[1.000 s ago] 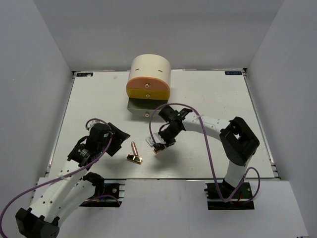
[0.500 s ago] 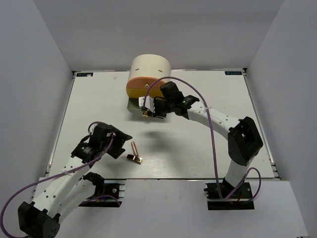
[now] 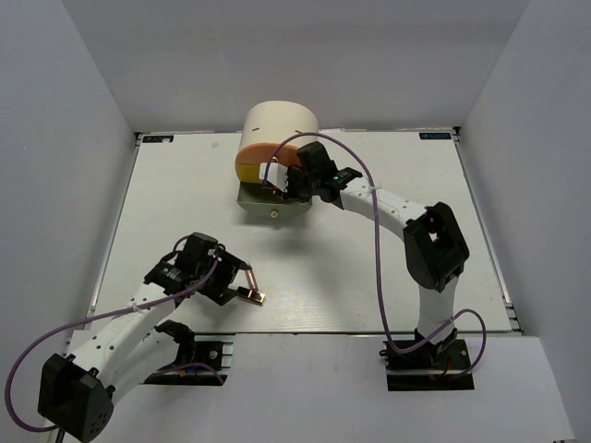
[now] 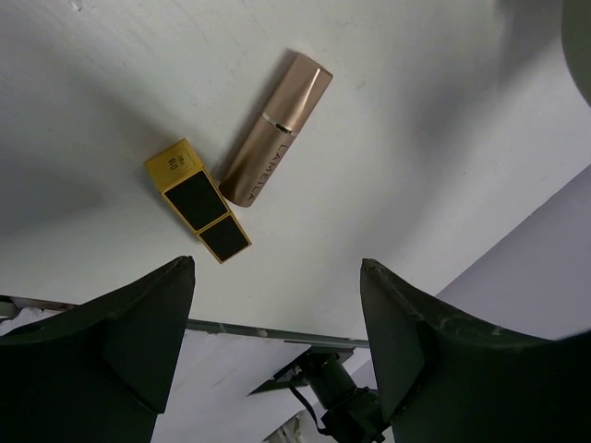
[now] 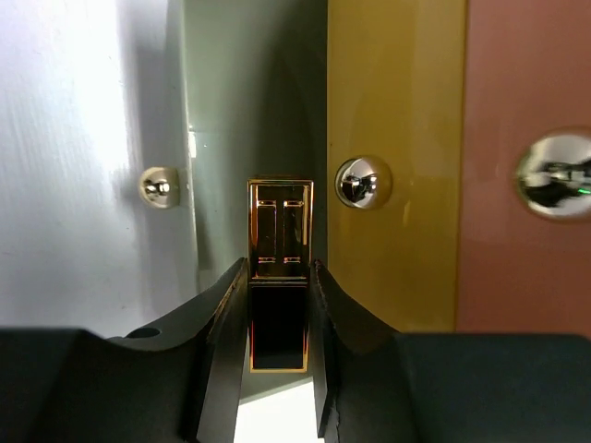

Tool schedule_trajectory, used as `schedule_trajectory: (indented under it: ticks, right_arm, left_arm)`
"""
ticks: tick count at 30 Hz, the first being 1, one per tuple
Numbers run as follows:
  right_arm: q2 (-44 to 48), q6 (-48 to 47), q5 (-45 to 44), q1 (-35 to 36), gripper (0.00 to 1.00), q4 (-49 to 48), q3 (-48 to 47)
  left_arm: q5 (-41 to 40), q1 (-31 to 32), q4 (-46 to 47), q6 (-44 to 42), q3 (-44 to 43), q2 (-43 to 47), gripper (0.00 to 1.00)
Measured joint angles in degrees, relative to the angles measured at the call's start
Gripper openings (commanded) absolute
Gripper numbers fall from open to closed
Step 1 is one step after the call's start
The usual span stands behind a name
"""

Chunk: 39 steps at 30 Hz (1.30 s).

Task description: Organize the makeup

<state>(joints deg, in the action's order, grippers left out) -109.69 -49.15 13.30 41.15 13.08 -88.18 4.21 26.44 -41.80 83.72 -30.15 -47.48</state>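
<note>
A copper lipstick [image 4: 277, 129] and a gold-and-black case [image 4: 197, 200] lie touching on the white table near its front edge; both also show in the top view, the lipstick [image 3: 250, 274] and the case [image 3: 252, 296]. My left gripper [image 3: 236, 282] is open and empty just left of them, above the table; in its wrist view [image 4: 277, 281] they lie ahead of the fingertips. My right gripper [image 3: 280, 183] is shut on a second gold-and-black case [image 5: 280, 242], held over the open grey bottom drawer [image 5: 249, 111]. Other makeup is out of view.
The cream cylindrical box [image 3: 280, 129] stands at the table's back middle, with an orange drawer [image 5: 526, 111] and a yellow drawer [image 5: 397, 111] shut above the pulled-out grey one [image 3: 259, 203]. Grey walls surround the table. The table's front edge [image 4: 249, 328] is close to the left gripper.
My right gripper carried its case from the table's middle up to the box's open bottom drawer. My left gripper moved right and forward, up to the lipstick and case.
</note>
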Motion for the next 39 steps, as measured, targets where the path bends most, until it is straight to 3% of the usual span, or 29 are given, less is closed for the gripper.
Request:
schedule_trajectory:
  ticks: [5, 10, 13, 20, 27, 29, 39]
  right_arm:
    - [-2.1, -0.7, -0.8, -0.3, 0.49, 0.3, -0.7]
    - [-2.2, -0.7, -0.6, -0.6, 0.55, 0.5, -0.8]
    - [-2.2, -0.4, 0.0, -0.7, 0.55, 0.4, -0.8]
    - [-0.2, 2.6, 2.5, -1.4, 0.43, 0.3, 0.2]
    - [9.3, 6.2, 6.3, -2.4, 0.43, -1.3, 5.9]
    - [11.3, 6.9, 7.1, -2.4, 0.43, -2.0, 7.2]
    - [12.7, 8.7, 8.6, -2.5, 0.43, -3.1, 11.5]
  left_arm:
    - [0.9, 0.0, -0.3, 0.2, 0.0, -0.7, 0.82]
    - [1.3, 0.0, -1.4, 0.3, 0.0, -1.1, 0.82]
    - [1.8, 0.0, -1.8, 0.3, 0.0, -2.6, 0.82]
    - [3.1, 0.0, -4.7, 0.2, -1.8, -12.0, 0.77]
    - [3.4, 0.0, -4.5, -1.2, -5.5, -20.8, 0.72]
    - [3.5, 0.0, -4.1, -1.6, -6.5, -23.0, 0.66]
    - [3.5, 0.0, -4.7, -4.3, -10.4, -29.7, 0.57]
